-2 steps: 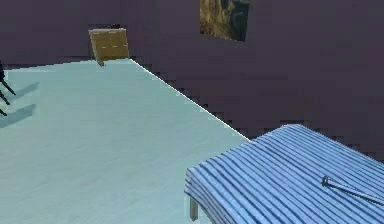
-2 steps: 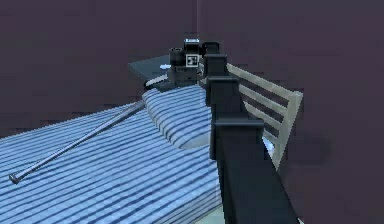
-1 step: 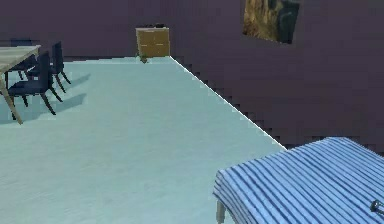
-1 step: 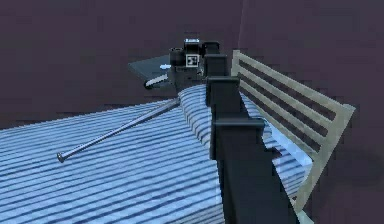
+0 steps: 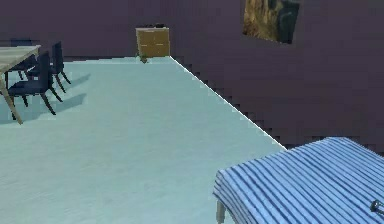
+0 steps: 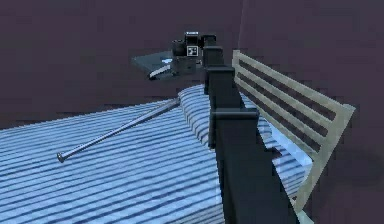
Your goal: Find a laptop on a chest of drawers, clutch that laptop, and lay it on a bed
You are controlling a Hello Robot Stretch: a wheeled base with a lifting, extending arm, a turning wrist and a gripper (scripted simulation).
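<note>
The gripper holds the dark laptop in the air above the far edge of the bed, near the headboard. I cannot tell the state of its fingers. It is best to lower the laptop flat onto the striped cover, away from the baseball bat.

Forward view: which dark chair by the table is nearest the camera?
The chair lowest in the picture, beside the table's near leg. The next chair stands higher up, farther back.
</note>
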